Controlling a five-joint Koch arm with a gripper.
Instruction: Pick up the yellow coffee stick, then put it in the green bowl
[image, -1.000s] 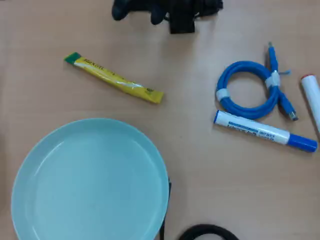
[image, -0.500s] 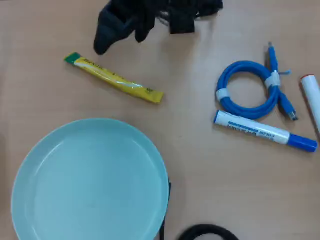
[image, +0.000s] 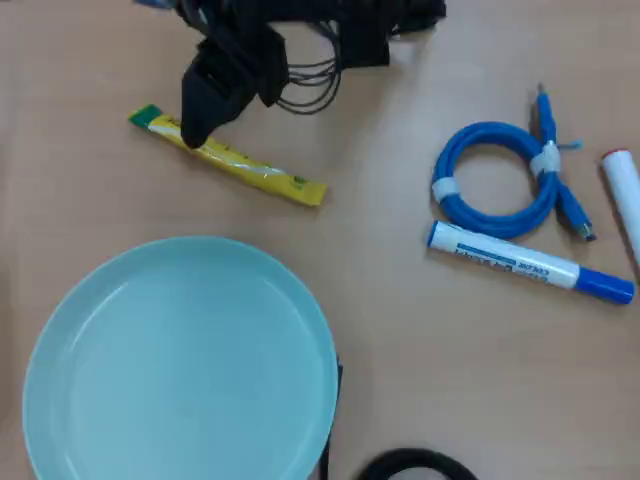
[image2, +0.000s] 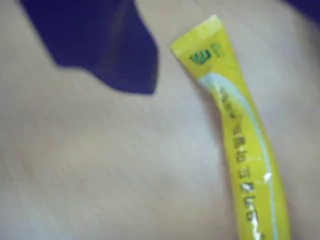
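The yellow coffee stick (image: 255, 172) lies flat on the wooden table, slanting from its green end at the upper left down to the right. My black gripper (image: 195, 125) hovers over the stick's left part, hiding a bit of it in the overhead view. In the wrist view the stick (image2: 240, 135) runs down the right side; one dark finger (image2: 105, 50) shows at the upper left and a sliver of the other at the top right corner. The gripper (image2: 225, 45) stands open with nothing held. The green bowl (image: 180, 370) sits empty at the lower left.
A coiled blue cable (image: 495, 180) and a white marker with a blue cap (image: 530, 263) lie at the right. Another white marker (image: 622, 195) touches the right edge. A black cable (image: 410, 462) curves at the bottom by the bowl's rim.
The arm has swung out from the top edge, down and to the left, until the gripper is over the stick's left part. The stick and bowl have not moved.
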